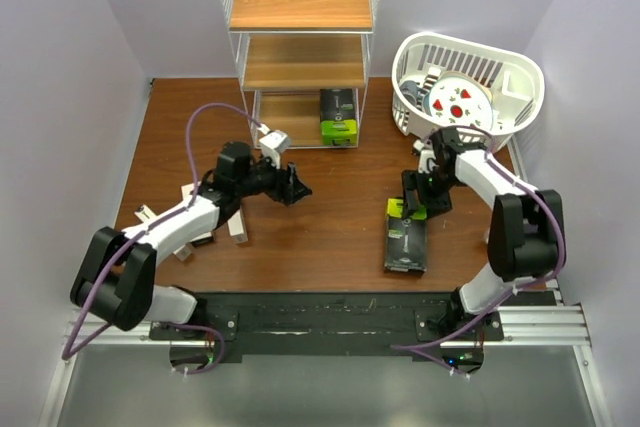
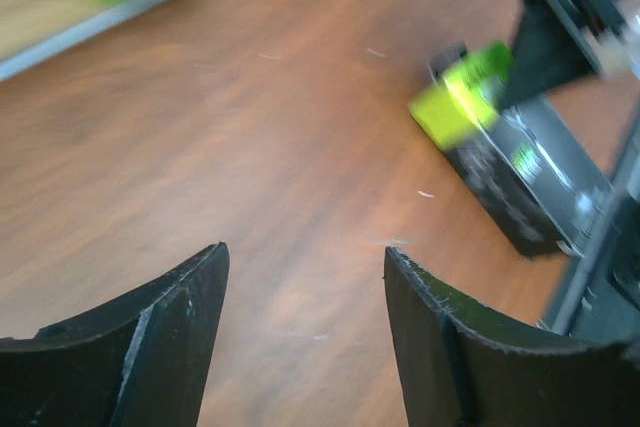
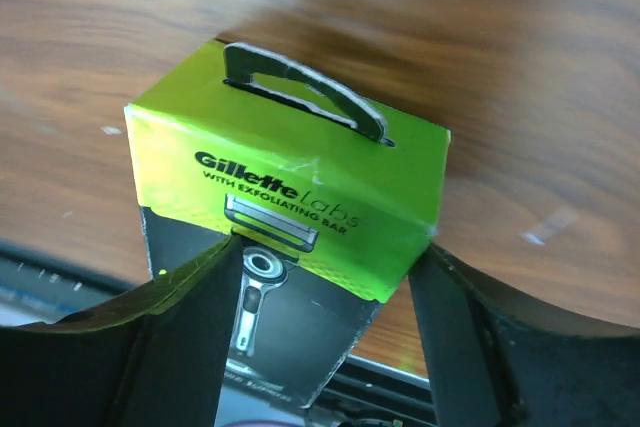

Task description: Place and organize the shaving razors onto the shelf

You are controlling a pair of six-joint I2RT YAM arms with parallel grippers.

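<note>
The shelf (image 1: 300,2) stands at the back centre; one black razor pack with a lime-green end (image 1: 338,115) sits on its bottom tier. A second black and green pack (image 1: 407,237) lies flat on the table at the right. My right gripper (image 1: 421,197) is open over its green end; in the right wrist view the left jaw is over the pack's face and the right jaw at its right edge. My left gripper (image 1: 296,187) is open and empty above bare table (image 2: 305,252); its view shows that pack (image 2: 500,147) further off. Several white and tan cartons (image 1: 238,225) lie beside the left arm.
A white slatted basket (image 1: 520,62) holding round items stands at the back right, close behind the right arm. Purple walls close in on both sides. The black base rail (image 1: 330,312) runs along the near edge.
</note>
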